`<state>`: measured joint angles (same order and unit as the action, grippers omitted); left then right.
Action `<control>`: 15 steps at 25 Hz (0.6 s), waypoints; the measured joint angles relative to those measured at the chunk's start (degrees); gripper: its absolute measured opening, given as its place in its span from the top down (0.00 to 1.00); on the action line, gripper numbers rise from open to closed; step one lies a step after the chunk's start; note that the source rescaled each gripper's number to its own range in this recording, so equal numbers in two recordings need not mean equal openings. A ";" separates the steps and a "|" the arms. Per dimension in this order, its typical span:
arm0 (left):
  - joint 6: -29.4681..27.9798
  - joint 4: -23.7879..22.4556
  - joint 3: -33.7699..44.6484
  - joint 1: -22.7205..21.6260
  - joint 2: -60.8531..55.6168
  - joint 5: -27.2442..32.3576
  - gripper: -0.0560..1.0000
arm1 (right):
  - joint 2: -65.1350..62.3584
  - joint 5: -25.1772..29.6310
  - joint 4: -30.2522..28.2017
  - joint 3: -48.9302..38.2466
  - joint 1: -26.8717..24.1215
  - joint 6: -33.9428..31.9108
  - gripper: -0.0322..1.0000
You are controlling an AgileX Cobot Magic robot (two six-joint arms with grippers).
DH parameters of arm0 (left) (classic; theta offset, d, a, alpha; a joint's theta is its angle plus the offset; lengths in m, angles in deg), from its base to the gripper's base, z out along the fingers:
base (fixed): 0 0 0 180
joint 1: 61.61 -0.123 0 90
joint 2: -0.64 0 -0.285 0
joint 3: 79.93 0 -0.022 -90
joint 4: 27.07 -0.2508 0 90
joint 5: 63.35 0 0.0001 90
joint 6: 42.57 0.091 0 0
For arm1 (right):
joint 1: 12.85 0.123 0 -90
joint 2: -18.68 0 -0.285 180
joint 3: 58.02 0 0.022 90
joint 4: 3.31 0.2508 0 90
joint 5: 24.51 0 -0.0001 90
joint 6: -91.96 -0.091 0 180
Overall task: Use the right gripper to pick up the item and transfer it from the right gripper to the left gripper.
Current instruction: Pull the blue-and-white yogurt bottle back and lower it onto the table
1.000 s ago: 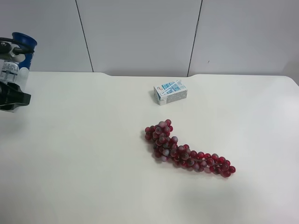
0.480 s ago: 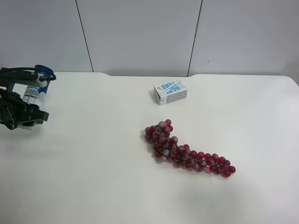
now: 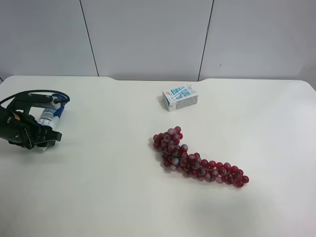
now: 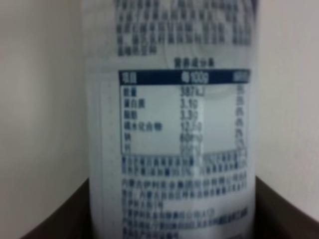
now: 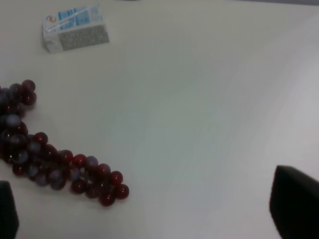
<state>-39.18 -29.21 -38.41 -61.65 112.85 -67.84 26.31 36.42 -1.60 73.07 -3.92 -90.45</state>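
From the high exterior camera, the left gripper (image 3: 30,129) is seen low over the white table (image 3: 123,197) at the view's left edge, closed around the bottle (image 3: 48,120), whose blue cap points away from the fingers. The handover appears done, so the grip is best kept firm and level while the bottle is carried or set down gently. The grape bunch (image 3: 197,160) and the small carton (image 3: 179,98) lie well apart from this gripper. In the right wrist view, the right gripper (image 5: 149,209) is shown spread wide and holding nothing, with the grapes (image 5: 55,159) just ahead of one fingertip and the carton (image 5: 75,29) farther out; this arm is not seen from above. In the left wrist view, only the bottle's printed label (image 4: 172,124) is shown, filling the space between the dark fingers (image 4: 60,214).
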 joint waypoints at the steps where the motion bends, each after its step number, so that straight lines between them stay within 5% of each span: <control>1: 0.00 0.00 -0.07 0.00 0.09 0.00 0.94 | 0.00 0.00 0.00 0.00 0.00 0.00 0.00; 7: -0.05 0.19 -0.17 0.00 0.16 0.65 0.92 | 0.00 0.00 0.00 0.00 0.00 0.00 0.00; 8: -0.18 0.19 -0.17 0.00 0.16 0.71 0.85 | 0.00 0.00 0.00 0.00 0.00 0.00 0.00; 11: -1.19 0.35 -0.50 0.00 0.16 1.10 0.27 | 0.00 0.00 0.00 0.00 0.00 0.00 0.00; 12: -1.39 0.41 -0.82 0.00 0.21 1.61 0.15 | 0.00 0.00 0.00 0.00 0.00 0.00 0.00; 15: -1.63 0.48 -2.28 0.00 -0.09 5.57 0.03 | 0.00 0.00 0.00 0.00 0.00 0.00 0.00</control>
<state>-40.81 -28.72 -40.69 -61.65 112.76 -62.27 26.31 36.42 -1.60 73.07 -3.92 -90.45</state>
